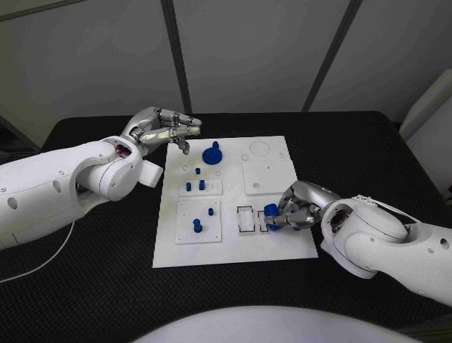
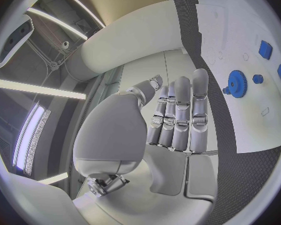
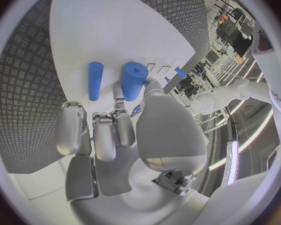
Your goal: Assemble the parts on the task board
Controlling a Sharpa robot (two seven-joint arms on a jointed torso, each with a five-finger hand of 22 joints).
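The white task board (image 1: 187,254) lies in the middle of the black table. My right hand (image 1: 300,204) rests at the board's near right part and pinches a thick blue cylinder (image 1: 272,211) (image 3: 133,80) between thumb and fingers, close to two small slots (image 1: 247,219). A thinner blue peg (image 3: 95,80) lies on the board (image 3: 103,30) beside it. My left hand (image 1: 165,129) (image 2: 178,116) hovers over the board's far left corner with fingers stretched out and nothing in it. A blue gear (image 1: 212,153) (image 2: 237,83) stands just right of that hand.
Several small blue pegs (image 1: 197,186) stand in the left-hand plates of the board, one more at the near left (image 1: 197,226). A white square plate (image 1: 266,176) and round holes (image 1: 259,149) are at the far right. Black table surrounds the board.
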